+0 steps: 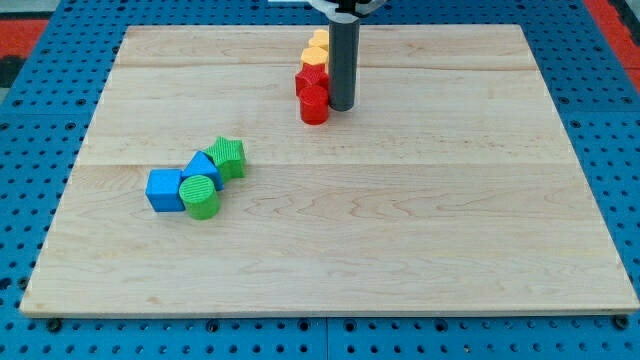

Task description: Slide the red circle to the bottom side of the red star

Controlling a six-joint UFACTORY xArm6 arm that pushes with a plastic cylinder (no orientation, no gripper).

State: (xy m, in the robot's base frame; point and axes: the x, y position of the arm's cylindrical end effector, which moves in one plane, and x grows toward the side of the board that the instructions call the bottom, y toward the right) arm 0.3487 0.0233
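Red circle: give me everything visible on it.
The red circle is a short, upright, matte red cylinder at the bottom end of a column of blocks near the board's top centre. Its upper edge touches the red star. My tip stands just at its right side, seemingly touching it.

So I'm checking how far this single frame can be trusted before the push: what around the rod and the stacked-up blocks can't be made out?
- My tip: whether it touches the red circle block beside it; the view cannot settle it.
- Red star block: shape indistinct, packed between its neighbours.
- Yellow block and orange block: shapes unclear, right sides hidden by the rod.
- Arm above the rod: cut off by the view's top.
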